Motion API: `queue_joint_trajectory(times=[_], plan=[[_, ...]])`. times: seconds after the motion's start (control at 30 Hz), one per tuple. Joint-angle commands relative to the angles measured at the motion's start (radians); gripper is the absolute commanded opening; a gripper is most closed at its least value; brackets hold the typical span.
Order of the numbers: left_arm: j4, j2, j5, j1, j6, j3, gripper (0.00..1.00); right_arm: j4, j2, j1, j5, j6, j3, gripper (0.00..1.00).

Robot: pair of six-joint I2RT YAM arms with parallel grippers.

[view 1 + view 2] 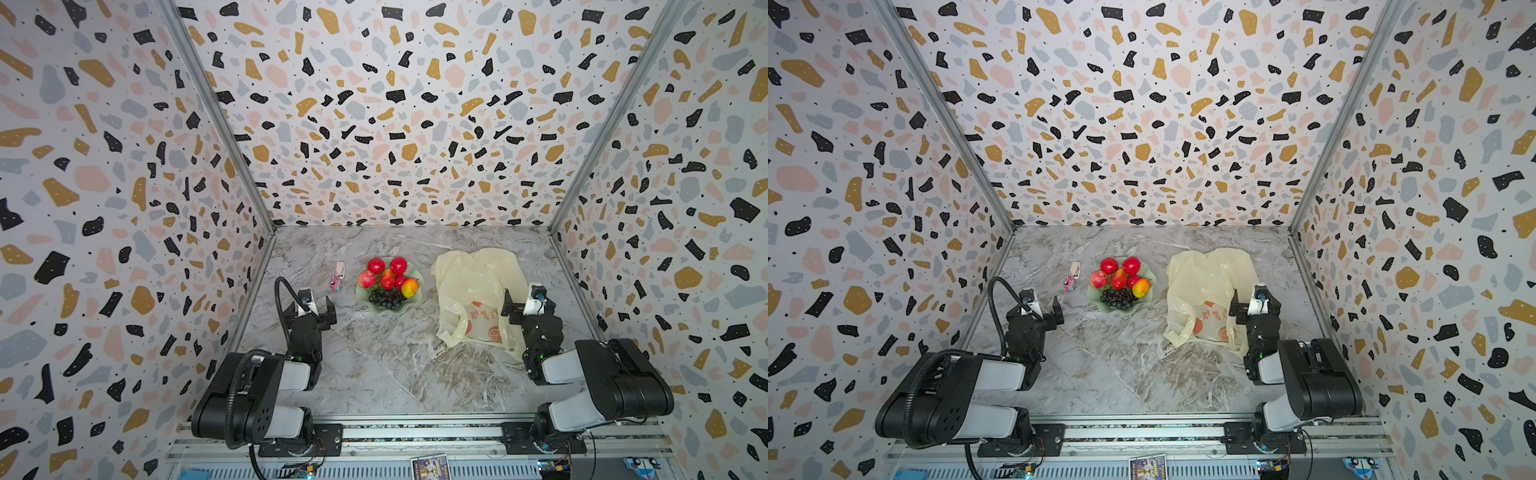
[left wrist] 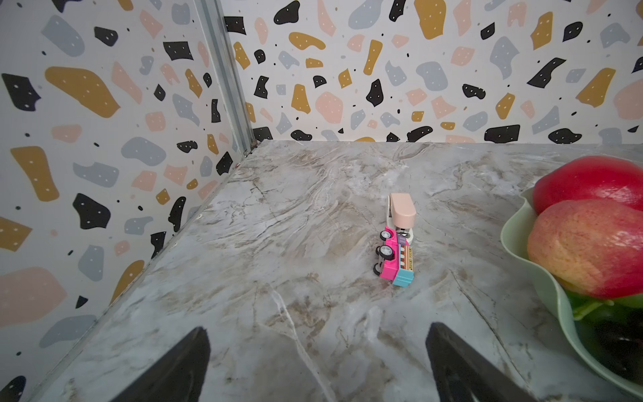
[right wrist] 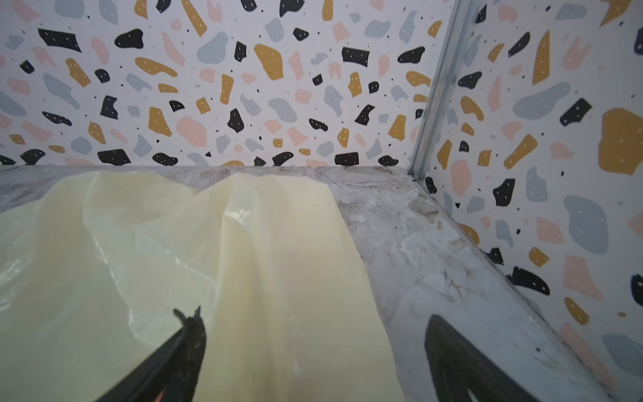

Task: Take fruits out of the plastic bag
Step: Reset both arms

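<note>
The fruits (image 1: 387,279) are heaped on a pale green wavy-rimmed plate (image 1: 366,304) at mid-table: red apples, red-yellow peach-like pieces and a black grape bunch (image 1: 387,298). In the left wrist view two of the fruits (image 2: 588,243) show at the plate's rim (image 2: 515,250). The pale-yellow plastic bag (image 1: 478,286) lies flattened to the right of the plate; no fruit shows through it. My left gripper (image 1: 316,309) stands open above bare table, left of the plate (image 2: 317,329). My right gripper (image 1: 528,305) stands open over the bag's near right part (image 3: 315,316), holding nothing.
A pink toy truck (image 1: 335,283) lies on its side left of the plate, with a small pale pink object (image 1: 340,268) just behind it; both show in the left wrist view, truck (image 2: 395,259) and pink object (image 2: 402,209). Patterned walls close three sides.
</note>
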Motion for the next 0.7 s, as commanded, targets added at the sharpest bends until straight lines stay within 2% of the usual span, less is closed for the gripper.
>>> queue_joint_trajectory(times=[0.0, 0.67], plan=[[0.055, -0.003, -0.011, 0.005, -0.003, 0.022, 1.00, -0.060, -0.011, 0.008, 0.079, 0.016, -0.002, 0.99], [0.055, -0.003, -0.013, 0.004, -0.003, 0.022, 0.99, -0.077, -0.003, 0.011, 0.040, -0.004, 0.011, 0.99]])
